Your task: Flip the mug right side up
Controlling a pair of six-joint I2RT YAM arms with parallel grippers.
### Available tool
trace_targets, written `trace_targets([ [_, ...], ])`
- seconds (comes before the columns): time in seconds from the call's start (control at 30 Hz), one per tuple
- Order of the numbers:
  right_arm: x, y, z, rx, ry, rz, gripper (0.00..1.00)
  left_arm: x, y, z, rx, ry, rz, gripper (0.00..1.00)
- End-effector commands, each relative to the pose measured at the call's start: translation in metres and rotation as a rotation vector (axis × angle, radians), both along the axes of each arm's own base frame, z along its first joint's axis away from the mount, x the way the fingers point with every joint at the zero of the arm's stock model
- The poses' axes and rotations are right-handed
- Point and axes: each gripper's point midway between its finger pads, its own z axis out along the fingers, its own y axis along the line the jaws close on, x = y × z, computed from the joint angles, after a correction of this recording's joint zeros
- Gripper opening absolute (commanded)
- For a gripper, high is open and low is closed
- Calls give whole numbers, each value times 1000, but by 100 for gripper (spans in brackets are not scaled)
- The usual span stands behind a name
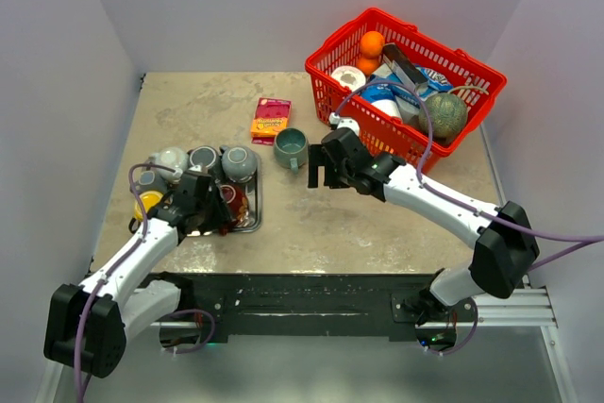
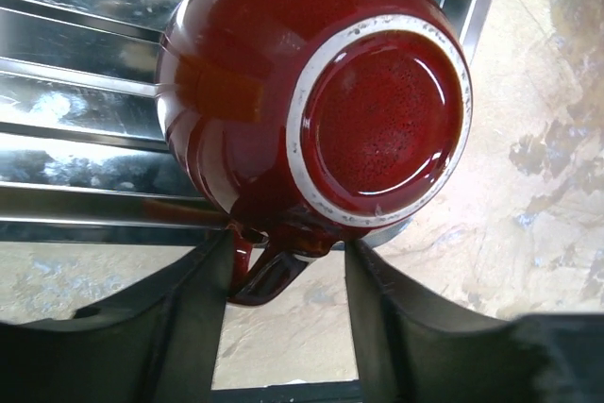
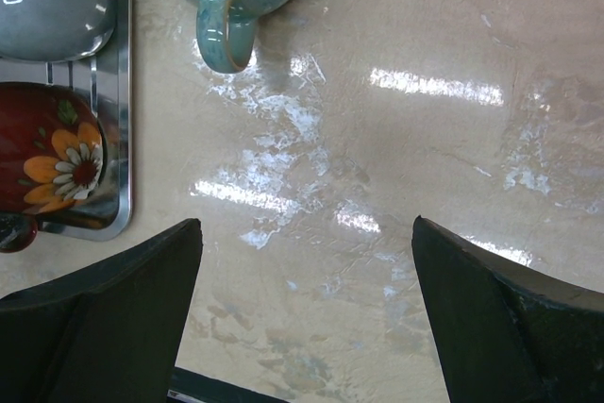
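Squarely bracketed: the mug's handle sits between the left jaws

Top view: the red mug (image 1: 229, 203) rests base-up in the tray (image 1: 258, 205), at 3 o'clock from the left gripper (image 1: 206, 207), which is much the nearer arm. The right gripper (image 1: 316, 175) hovers well apart, with a teal mug (image 1: 291, 146) at its 10 o'clock.

Left wrist: the mug is at 12 o'clock and its handle (image 2: 269, 271) points to 6 o'clock, between the fingers (image 2: 189, 327). These stand apart; one touches the handle, a gap shows on the other side, so it is not clamped.

Right wrist: the jaws are spread wide over the table (image 3: 425, 139), holding nothing. The red mug lies at 9 o'clock.
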Motion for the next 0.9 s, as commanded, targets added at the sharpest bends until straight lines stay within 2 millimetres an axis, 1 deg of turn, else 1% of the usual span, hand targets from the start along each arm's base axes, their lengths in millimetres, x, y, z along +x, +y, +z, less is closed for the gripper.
trace_targets([
  [0.0, 2, 0, 18, 52, -42, -14, 95, 12, 8, 11, 55, -37, 21, 50],
  [0.1, 1, 1, 18, 54, -41, -14, 95, 13, 9, 10, 70, -31, 17, 43],
  [0.23, 2, 0, 19, 58, -42, -17, 95, 15, 13, 12, 97, -34, 27, 37],
  [0.27, 1, 0, 19, 61, -43, -18, 95, 15, 14, 13, 102, -34, 28, 32],
  [0.33, 1, 0, 18, 59, -40, -19, 94, 16, 16, 15, 116, -36, 28, 28],
  [0.37, 1, 0, 18, 61, -41, -19, 94, 15, 17, 14, 124, -27, 29, 24],
  [0.43, 0, 0, 17, 61, -39, -19, 94, 16, 18, 15, 137, -28, 27, 20],
  [0.47, 0, 0, 18, 64, -40, -18, 94, 15, 18, 15, 141, -22, 25, 13],
  [0.57, -1, 0, 17, 65, -38, -16, 94, 16, 19, 16, 153, -20, 25, 0],
  [0.67, -1, 0, 17, 70, -37, -18, 94, 17, 18, 20, 164, -21, 14, 0],
  [0.77, -2, 2, 19, 77, -36, -11, 94, 20, 14, 32, 158, -47, 1, 0],
  [0.83, -2, 4, 20, 84, -37, 0, 94, 26, 8, 48, 128, -87, -15, 0],
  [0.87, -4, 6, 21, 95, -31, 12, 94, 30, 4, 60, 111, -113, -20, 0],
])
